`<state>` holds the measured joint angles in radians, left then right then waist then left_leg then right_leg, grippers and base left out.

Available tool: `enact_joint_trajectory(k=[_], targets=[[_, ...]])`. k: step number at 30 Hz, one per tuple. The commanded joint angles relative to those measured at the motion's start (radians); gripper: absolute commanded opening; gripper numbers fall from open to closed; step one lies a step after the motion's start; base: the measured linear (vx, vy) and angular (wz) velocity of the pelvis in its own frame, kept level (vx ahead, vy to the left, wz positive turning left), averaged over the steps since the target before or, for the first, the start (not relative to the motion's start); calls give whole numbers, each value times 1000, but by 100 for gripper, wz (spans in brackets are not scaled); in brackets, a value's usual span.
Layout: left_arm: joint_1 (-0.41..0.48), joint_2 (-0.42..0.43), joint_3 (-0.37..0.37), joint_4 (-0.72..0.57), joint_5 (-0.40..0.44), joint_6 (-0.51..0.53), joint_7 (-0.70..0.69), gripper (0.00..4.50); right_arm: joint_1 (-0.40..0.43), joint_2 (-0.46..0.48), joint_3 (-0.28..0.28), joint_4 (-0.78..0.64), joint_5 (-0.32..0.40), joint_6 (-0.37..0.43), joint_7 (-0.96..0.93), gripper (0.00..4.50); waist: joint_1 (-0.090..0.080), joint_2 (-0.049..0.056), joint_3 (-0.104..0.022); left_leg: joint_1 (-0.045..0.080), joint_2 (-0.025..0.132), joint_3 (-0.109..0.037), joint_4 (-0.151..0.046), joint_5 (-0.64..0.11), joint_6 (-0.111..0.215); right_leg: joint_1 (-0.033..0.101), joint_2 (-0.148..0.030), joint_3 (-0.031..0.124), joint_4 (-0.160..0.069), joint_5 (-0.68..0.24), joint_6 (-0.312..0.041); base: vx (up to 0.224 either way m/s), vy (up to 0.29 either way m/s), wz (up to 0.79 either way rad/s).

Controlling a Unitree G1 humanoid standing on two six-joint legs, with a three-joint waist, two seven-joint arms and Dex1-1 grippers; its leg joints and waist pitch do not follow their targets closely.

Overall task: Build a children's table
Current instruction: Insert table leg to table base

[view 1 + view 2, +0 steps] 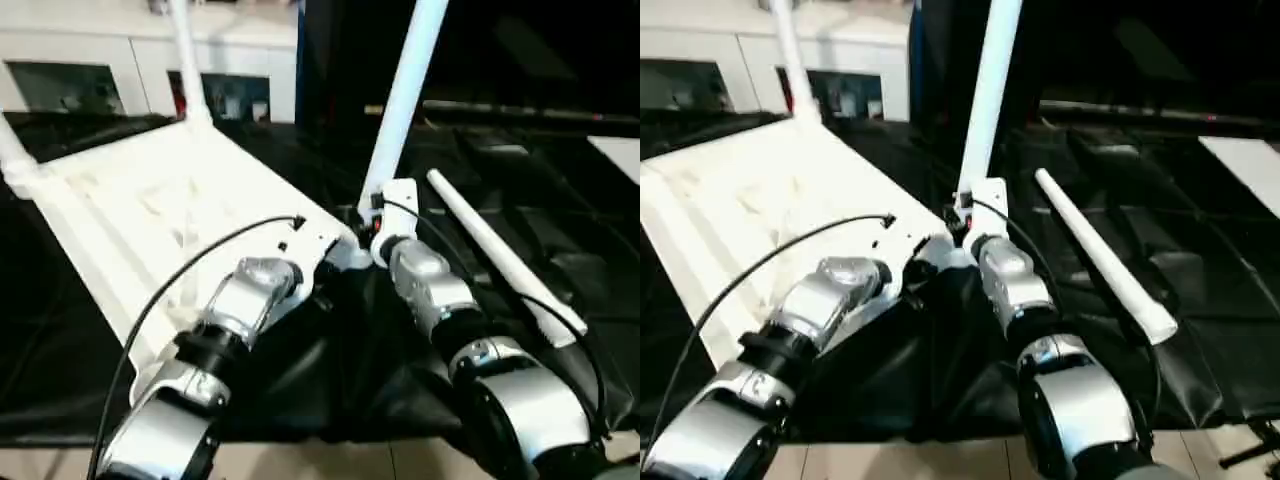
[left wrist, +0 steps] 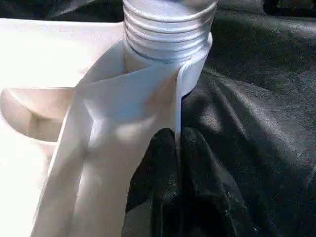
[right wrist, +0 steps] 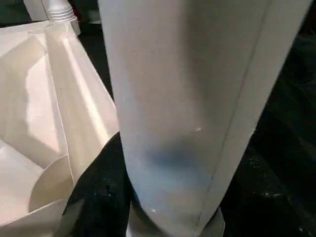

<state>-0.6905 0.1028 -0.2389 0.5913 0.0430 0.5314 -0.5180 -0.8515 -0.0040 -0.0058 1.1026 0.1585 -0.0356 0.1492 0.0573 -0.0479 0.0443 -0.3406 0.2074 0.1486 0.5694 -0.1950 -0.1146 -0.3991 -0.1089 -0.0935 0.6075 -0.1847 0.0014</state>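
The left gripper is pinched tight on a thin rib of the table top, right at the near corner socket, where the threaded end of a leg is seated. Its silver forearm reaches up and forward from the lower left, wrist angled toward that corner. The right gripper is clamped partway around the upright leg standing in that same corner, one black finger pressed to the tube's side; the right forearm runs up from the lower right. The table top lies upside down on a black cloth, tilted, with another leg rising at its far corner. A loose leg lies on the cloth just right of the right arm. A white cabinet stands behind.
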Motion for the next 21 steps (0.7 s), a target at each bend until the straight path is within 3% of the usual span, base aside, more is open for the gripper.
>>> enact_joint_trajectory(k=[1, 4, 5, 8, 14, 21], targets=[[-11, 34, 31, -22, 7, -38, 6, 0, 66, -15, -12, 117, -16, 54, 7, 191, -1, 8, -52, -17, 12, 10, -76, -296, 12, 34, -33, 45, -91, -357, -129, 0, 0, 0], [-8, 48, 23, -27, 6, -44, -8, 0, 55, -15, -10, 111, -26, 35, 45, 191, 0, 9, -51, -20, 13, 14, -76, -260, 16, 38, -31, 44, -85, -302, -154, 0, 0, 0], [-7, 54, 21, -29, 6, -46, -14, 0, 52, -15, -9, 107, -28, 31, 54, 247, -1, 9, -49, -19, 12, 16, -76, -276, 16, 37, -31, 44, -89, -329, -153, 0, 0, 0], [-6, 63, 19, -29, 5, -52, -27, 0, 46, -15, -5, 103, -33, 23, 67, 269, 0, 10, -49, -18, 13, 15, -77, -282, 16, 36, -34, 45, -93, -355, -150, 0, 0, 0], [1, 77, 17, -33, 1, -64, -48, 0, 39, -13, 3, 95, -44, -3, 132, 327, -3, 10, -52, -24, 15, 17, -73, -218, 22, 42, -32, 46, -78, -256, -184, 0, 0, 0], [12, 100, -4, -42, 0, -115, -105, 0, 57, -37, 9, 29, -33, -32, 265, 392, -4, 10, -58, -25, 14, 22, -63, -129, 58, 51, -31, 46, -64, -122, -232, 0, 0, 0]])
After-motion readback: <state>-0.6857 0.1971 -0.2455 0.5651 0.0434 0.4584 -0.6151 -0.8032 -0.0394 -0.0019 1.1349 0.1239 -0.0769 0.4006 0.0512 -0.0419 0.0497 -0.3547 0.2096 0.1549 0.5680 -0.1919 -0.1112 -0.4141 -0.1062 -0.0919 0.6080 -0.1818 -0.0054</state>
